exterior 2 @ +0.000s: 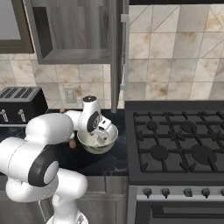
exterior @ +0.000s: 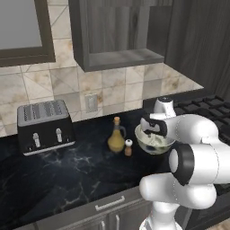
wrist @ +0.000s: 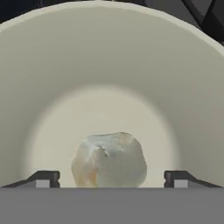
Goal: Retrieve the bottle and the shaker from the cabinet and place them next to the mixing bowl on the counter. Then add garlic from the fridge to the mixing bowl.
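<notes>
Left base view: my white arm's two-finger gripper (exterior: 153, 134) hangs inside the round cream-white mixing bowl (exterior: 167, 144) on the black marble-look counter (exterior: 67, 173); the amber-yellow glass bottle (exterior: 116, 137) and small brown wooden shaker (exterior: 128, 148) stand just left of the bowl.

Right base view: the hand sits over the bowl beside the black stove (exterior 2: 179, 144).

Hand view: I see the fingertips (wrist: 43, 179) spread wide, released, with the pale, knobbly garlic bulb (wrist: 109, 160) lying between them on the bowl floor, untouched.

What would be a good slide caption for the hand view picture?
Open gripper poised over the garlic lying in the cream mixing bowl.
</notes>
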Robot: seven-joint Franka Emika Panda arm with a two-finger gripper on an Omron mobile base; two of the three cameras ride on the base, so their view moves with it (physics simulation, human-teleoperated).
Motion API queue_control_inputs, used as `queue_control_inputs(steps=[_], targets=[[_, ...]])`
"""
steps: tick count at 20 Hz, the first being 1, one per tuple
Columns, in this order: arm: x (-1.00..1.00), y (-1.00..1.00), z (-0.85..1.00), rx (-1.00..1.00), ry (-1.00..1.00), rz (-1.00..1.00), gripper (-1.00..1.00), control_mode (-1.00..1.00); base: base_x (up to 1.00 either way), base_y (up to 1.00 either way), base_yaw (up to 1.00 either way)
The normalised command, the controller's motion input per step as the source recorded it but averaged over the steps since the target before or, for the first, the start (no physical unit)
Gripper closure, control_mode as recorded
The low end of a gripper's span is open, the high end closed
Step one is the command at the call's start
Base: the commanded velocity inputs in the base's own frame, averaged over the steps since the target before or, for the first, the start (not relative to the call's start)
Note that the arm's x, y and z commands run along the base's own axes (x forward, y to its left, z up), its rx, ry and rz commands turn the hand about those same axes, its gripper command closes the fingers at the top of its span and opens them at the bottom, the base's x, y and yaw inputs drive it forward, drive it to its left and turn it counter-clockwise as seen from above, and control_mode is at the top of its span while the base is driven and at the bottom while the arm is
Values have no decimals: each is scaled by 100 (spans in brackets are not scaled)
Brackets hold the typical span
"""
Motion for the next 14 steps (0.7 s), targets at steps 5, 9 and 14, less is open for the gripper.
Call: queue_control_inputs(steps=[5, 9, 14], targets=[[2, 0, -1, 0, 1, 0, -100, -100, 0, 0, 0], [-10, 2, 0, 0, 1, 0, -100, -100, 0, 0, 0], [-47, 36, 54, 0, 0, -7, -100, -100, 0, 0, 0]])
